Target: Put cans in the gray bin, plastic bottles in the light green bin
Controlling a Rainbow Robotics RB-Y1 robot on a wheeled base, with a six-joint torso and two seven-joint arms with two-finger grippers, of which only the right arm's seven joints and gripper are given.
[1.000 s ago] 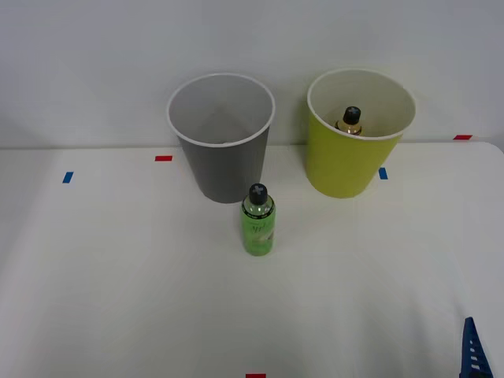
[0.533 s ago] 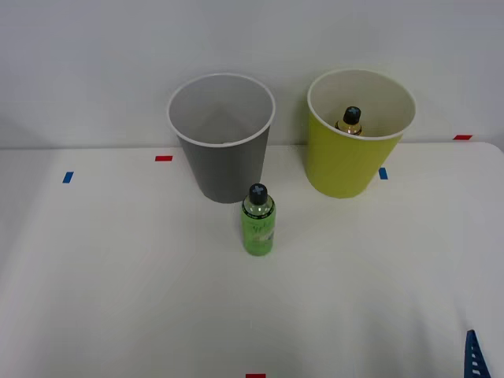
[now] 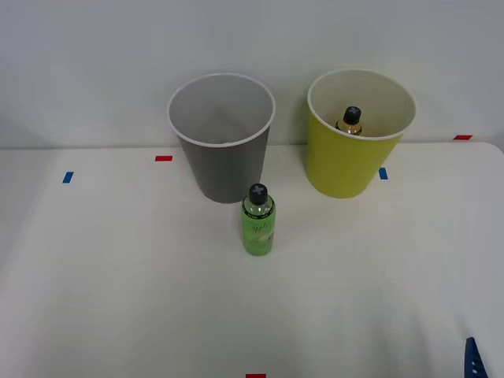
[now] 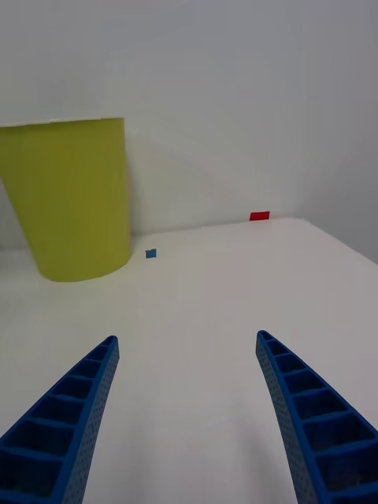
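A small green bottle point(image 3: 257, 220) with a black cap stands upright on the white table, just in front of the gray bin point(image 3: 223, 142). To the right stands the light green bin point(image 3: 356, 132) point(image 4: 72, 197), and a black-capped bottle with a gold neck point(image 3: 350, 120) sits inside it. The cans are out of view. My right gripper point(image 4: 187, 342) is open with nothing between its blue fingers; one fingertip point(image 3: 472, 356) shows at the bottom right corner of the front view, far from the bottle and bins.
Small red point(image 3: 163, 158) and blue point(image 3: 68, 177) tape marks dot the table point(image 3: 118, 276). A blue mark point(image 4: 150, 253) and a red mark point(image 4: 260, 216) lie near the light green bin. A plain white wall stands behind the bins.
The blue fingertip at the bottom right of the front view has sunk lower toward the frame's edge. The bottles and bins have not moved.
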